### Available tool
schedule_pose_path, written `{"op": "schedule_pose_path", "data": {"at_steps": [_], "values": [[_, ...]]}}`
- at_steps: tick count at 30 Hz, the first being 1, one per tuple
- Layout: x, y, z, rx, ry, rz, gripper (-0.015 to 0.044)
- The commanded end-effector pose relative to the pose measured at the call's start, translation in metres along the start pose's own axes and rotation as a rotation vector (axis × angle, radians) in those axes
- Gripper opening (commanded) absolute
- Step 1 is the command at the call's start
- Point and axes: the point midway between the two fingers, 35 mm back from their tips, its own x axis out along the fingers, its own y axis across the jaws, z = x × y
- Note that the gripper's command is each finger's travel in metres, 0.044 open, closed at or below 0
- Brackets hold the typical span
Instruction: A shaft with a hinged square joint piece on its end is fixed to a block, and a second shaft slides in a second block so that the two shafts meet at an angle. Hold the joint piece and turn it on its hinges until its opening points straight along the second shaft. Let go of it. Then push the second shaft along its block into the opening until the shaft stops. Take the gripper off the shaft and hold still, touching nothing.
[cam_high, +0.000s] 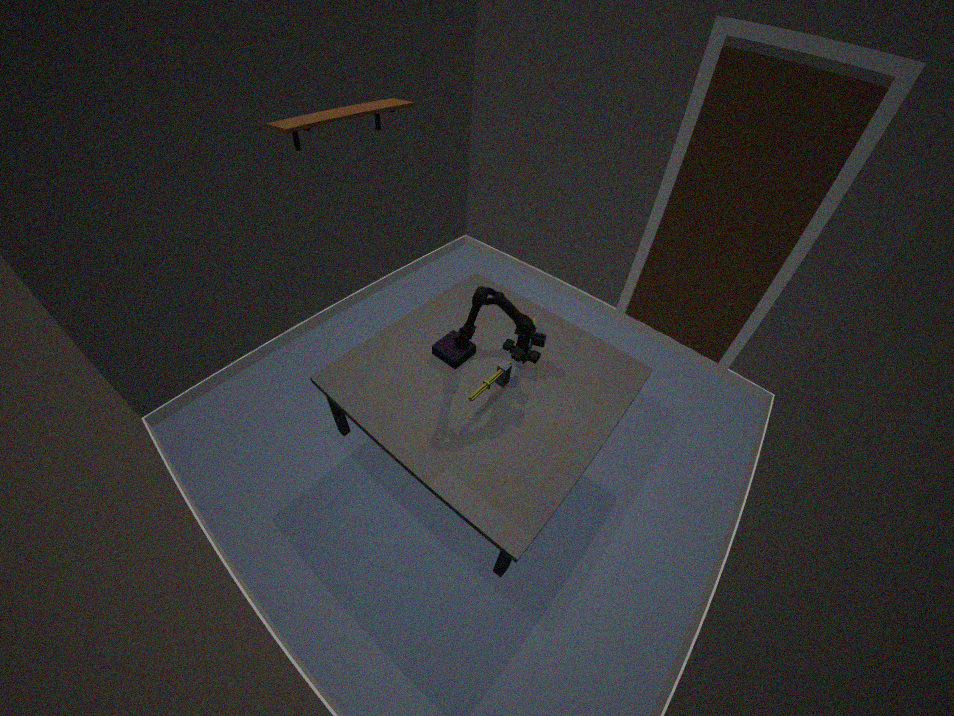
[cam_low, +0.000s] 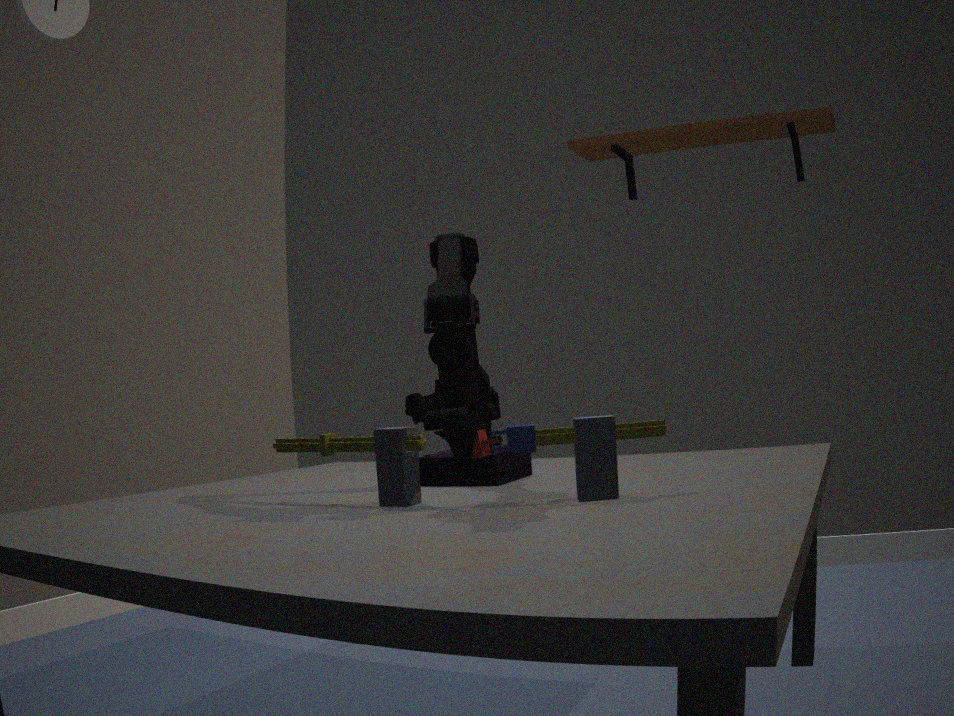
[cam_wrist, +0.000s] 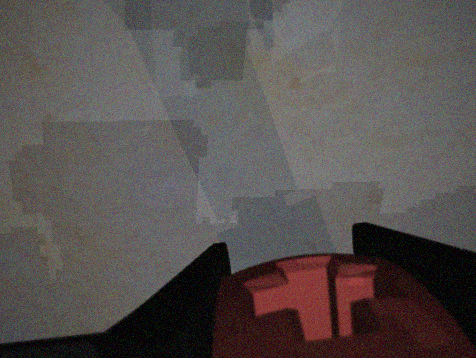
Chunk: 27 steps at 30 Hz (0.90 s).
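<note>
My gripper (cam_low: 470, 448) (cam_wrist: 290, 247) is shut on the red joint piece (cam_low: 482, 443) (cam_wrist: 310, 280), with a dark finger on each side in the wrist view. The joint piece is linked to a blue fork (cam_low: 520, 439) on the end of the fixed yellow shaft (cam_low: 639, 429), which passes through the right grey block (cam_low: 595, 462). The second yellow shaft (cam_high: 480, 389) (cam_low: 296, 445), with its collar (cam_low: 325, 443), runs through the left block (cam_high: 503, 377) (cam_low: 392, 470). Its inner end stands apart from the joint piece. The exact direction of the opening is hard to tell.
The blocks stand on the wooden table (cam_high: 531, 462) (cam_low: 493, 570). The arm's dark base (cam_high: 453, 348) (cam_low: 508, 467) is behind them in the exterior view. A wall shelf (cam_high: 339, 114) (cam_low: 708, 133) hangs far from the arm.
</note>
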Motion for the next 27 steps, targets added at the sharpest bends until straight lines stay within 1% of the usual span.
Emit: {"op": "schedule_pose_path", "data": {"at_steps": [1, 9, 27], "values": [[-0.0026, -0.0025, 0.0003, 0.053, -0.054, 0.000, 0.0000], [-0.0072, -0.0067, 0.0001, 0.139, -0.146, -0.006, 0.0000], [-0.0075, -0.0062, 0.0005, 0.140, -0.146, -0.001, 0.0000]]}}
